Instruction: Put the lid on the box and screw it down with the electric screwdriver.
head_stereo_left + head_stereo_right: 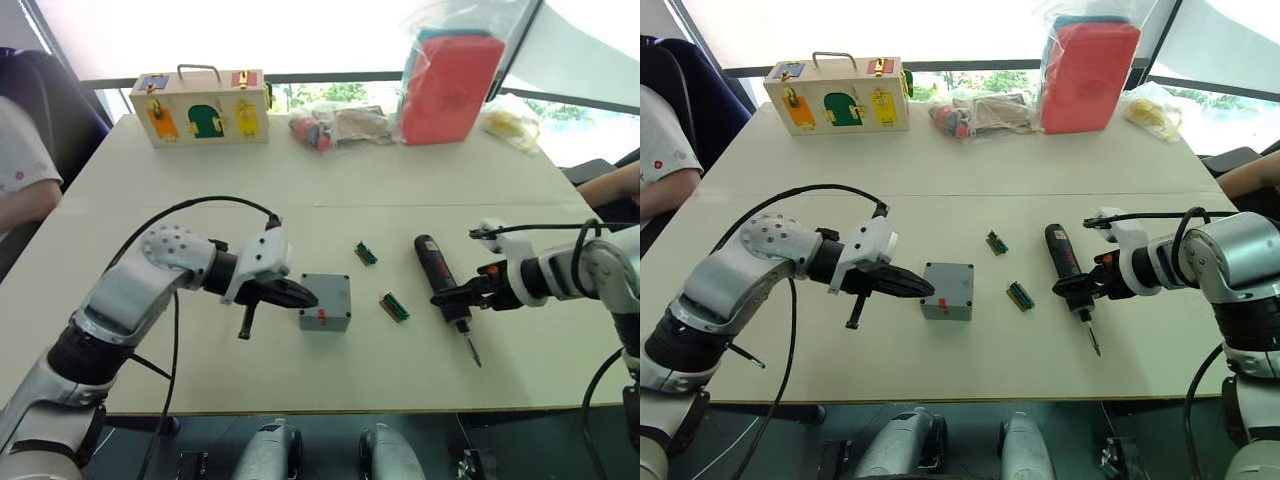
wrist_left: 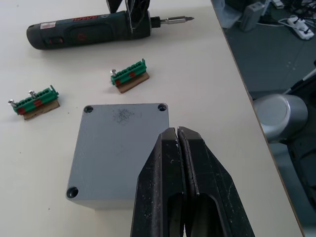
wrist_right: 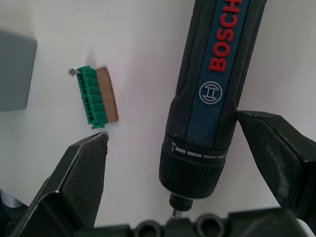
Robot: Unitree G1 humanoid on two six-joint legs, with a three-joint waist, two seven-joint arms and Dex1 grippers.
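Note:
The grey box [image 1: 324, 319] stands mid-table with the flat grey lid [image 2: 116, 148] lying on top of it, screw holes showing at its corners. My left gripper [image 1: 306, 296] is shut with nothing in it, its tip [image 2: 177, 132] over the lid's left edge. To the right lies the black electric screwdriver [image 1: 441, 279], bit pointing toward the table's front edge. My right gripper [image 3: 173, 131] is open, one finger on each side of the screwdriver's [image 3: 213, 94] front end.
Two green-and-brown terminal blocks [image 1: 365, 253] [image 1: 393, 307] lie between box and screwdriver. At the back stand a wooden case [image 1: 200, 107], a packet [image 1: 335, 125] and a red bag [image 1: 450, 85]. One person's arm [image 1: 20, 190] shows at the left and another's [image 1: 605, 185] at the right.

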